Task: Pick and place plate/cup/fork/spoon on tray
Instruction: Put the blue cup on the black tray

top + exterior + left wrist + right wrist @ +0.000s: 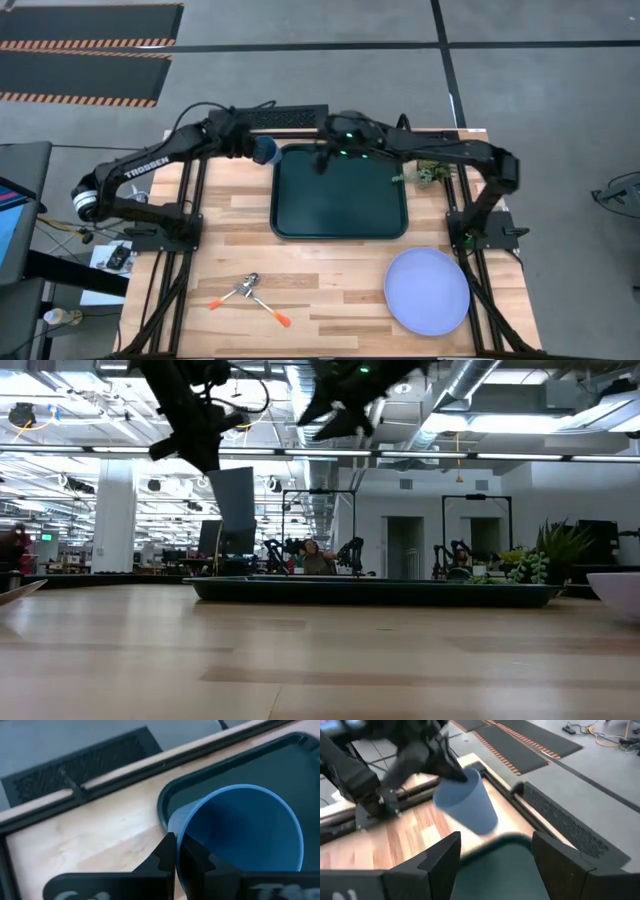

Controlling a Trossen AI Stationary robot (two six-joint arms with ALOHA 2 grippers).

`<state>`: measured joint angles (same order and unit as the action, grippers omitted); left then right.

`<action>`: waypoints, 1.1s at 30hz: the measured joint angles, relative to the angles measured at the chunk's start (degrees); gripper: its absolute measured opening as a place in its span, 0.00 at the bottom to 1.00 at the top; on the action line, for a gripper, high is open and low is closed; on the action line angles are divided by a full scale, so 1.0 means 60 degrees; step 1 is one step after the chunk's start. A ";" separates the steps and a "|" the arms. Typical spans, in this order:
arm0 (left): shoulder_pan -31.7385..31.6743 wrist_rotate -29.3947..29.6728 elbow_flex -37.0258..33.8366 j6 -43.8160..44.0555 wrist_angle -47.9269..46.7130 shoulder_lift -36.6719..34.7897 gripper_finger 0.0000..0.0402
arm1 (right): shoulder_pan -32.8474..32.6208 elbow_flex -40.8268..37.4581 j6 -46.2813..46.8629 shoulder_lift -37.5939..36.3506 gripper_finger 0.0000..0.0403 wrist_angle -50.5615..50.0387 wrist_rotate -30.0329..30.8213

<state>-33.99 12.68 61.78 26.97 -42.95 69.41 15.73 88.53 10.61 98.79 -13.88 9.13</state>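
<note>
My left gripper (257,149) is shut on the small blue cup (267,150), held in the air beside the far left corner of the dark green tray (340,225). The right wrist view shows the cup (467,805) tilted. My right gripper (325,152) is open and empty above the tray's far left part; its fingers also show in its own wrist view (495,855). The pale lavender plate (428,290) lies flat on the table at the near right. Two orange-handled utensils (250,297) lie near the table's front left; I cannot tell fork from spoon. My left gripper pinches the cup's wall at the rim (176,827), one finger (167,855) outside and one (197,857) inside the cup. The cup is lifted clear and tilted, its closed bottom (487,822) slanting down below the fingers.
The tray lies flat at the table's far middle, and its rim shows in the low view (370,592). A black grille (290,117) lies along the far edge behind the tray. A small green plant (430,172) stands to the right of the tray.
</note>
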 joint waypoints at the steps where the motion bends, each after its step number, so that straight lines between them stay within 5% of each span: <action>1: 0.0161 0.0182 0.0000 0.0077 0.0174 0.0000 0.00 | -0.0027 0.0388 0.0000 0.0272 0.67 0.0045 0.0002; 7: 0.0911 0.1172 0.0000 0.0438 0.1041 0.0000 0.00 | -0.0186 0.2013 0.0000 0.1624 0.67 -0.0202 0.0033; 15: 0.1377 0.2020 -0.0007 0.0520 0.1109 0.0000 0.00 | -0.0240 0.2638 -0.0025 0.2363 0.67 -0.0567 0.0363; 27: 0.1481 0.1319 -0.0011 -0.3248 0.2378 0.0004 0.00 | -0.0248 0.2638 -0.0600 0.2348 0.67 -0.1477 0.0185; 33: 0.1497 0.0758 -0.0015 -0.3584 0.2705 0.0025 0.00 | -0.0115 0.2638 -0.0561 0.2316 0.67 -0.1855 0.0119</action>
<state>-25.00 17.22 61.69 5.46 -26.72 69.56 15.04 104.36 7.24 112.68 -25.01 9.84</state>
